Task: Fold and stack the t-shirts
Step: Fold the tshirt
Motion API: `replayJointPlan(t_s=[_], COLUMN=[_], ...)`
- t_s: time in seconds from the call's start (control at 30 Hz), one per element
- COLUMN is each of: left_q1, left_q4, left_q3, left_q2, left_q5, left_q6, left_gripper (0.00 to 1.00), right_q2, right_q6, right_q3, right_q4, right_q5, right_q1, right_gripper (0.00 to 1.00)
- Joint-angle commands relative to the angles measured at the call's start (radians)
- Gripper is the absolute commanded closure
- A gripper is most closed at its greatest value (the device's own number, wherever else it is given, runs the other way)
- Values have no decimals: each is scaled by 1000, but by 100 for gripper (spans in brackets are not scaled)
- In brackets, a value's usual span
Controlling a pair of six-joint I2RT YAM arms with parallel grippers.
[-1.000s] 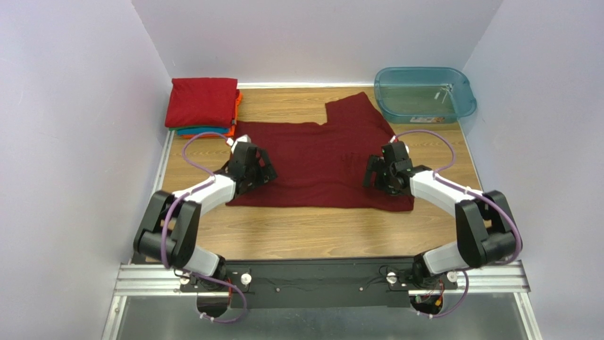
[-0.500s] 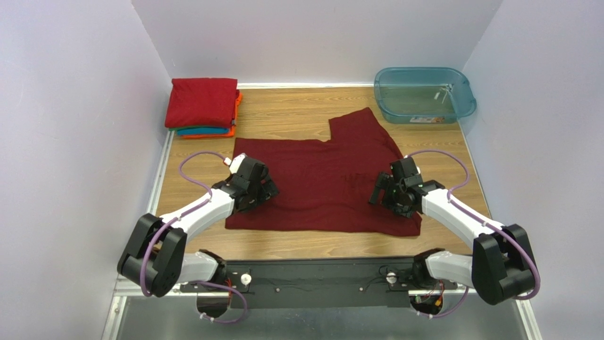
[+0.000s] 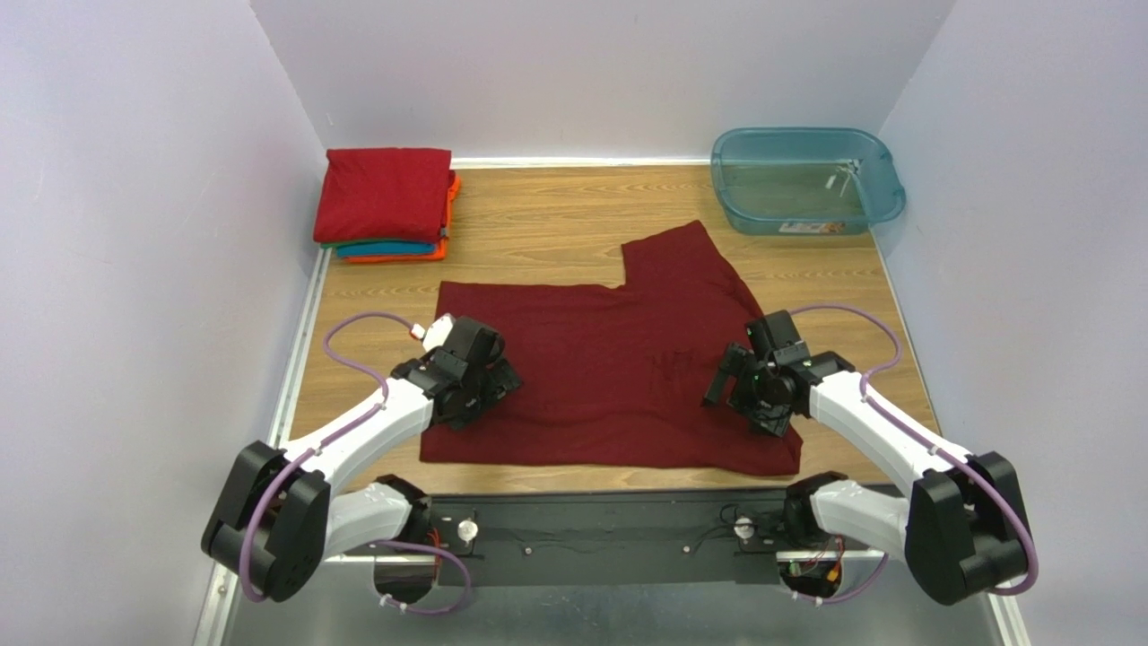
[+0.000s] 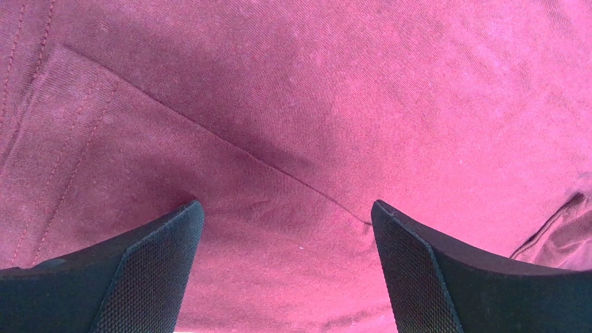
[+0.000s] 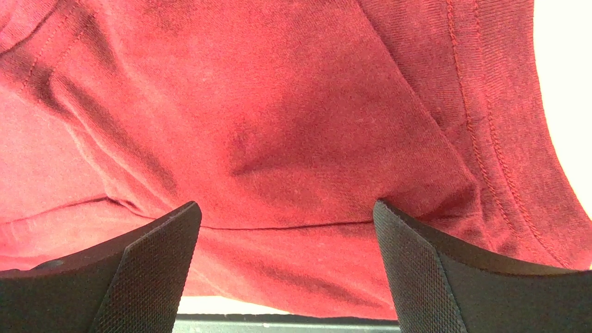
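A dark maroon t-shirt [image 3: 607, 364] lies spread flat on the wooden table, one sleeve pointing to the back right. My left gripper [image 3: 465, 390] rests open on its left part. The left wrist view shows the jaws wide apart [image 4: 286, 208] with the cloth [image 4: 313, 104] under them. My right gripper [image 3: 748, 390] rests open on the shirt's right part. In the right wrist view its jaws [image 5: 286, 208] are spread over the cloth [image 5: 292, 125], near the hem. A stack of folded shirts [image 3: 384, 193] sits at the back left, red on top, with orange and teal below.
A translucent teal plastic tub [image 3: 806, 182] stands at the back right corner. White walls enclose the table on three sides. The black mounting rail [image 3: 607, 518] runs along the near edge, just below the shirt's hem.
Both grippers have moved toward the near edge, and the maroon shirt has slid with them toward the arm bases. The jaws stay open.
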Motion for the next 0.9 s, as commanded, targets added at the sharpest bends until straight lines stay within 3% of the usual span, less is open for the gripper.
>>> replayJointPlan(t_s=[0.0, 0.17, 0.3, 0.53, 0.73, 0.87], left_q1=[-12, -14, -14, 15, 250, 327], left_q4=[-103, -200, -247, -77, 157, 162], left_q3=[-20, 76, 240, 365, 383, 506], left_q2=[-33, -85, -111, -87, 33, 211], left_q5=[-6, -125, -228, -392, -210, -144], left_q6=[-32, -21, 11, 149, 313, 378], left_gripper=[1, 2, 2, 2, 2, 2], right_q2=[-30, -49, -86, -117, -89, -65], right_q6=[7, -116, -177, -225, -250, -273], right_q3=[-5, 105, 243, 380, 383, 366], right_q4=[-80, -51, -52, -9, 38, 51], right_q5=[-20, -14, 34, 143, 126, 111], right_q1=[8, 10, 10, 10, 8, 8], right_gripper=[0, 0, 0, 0, 0, 0])
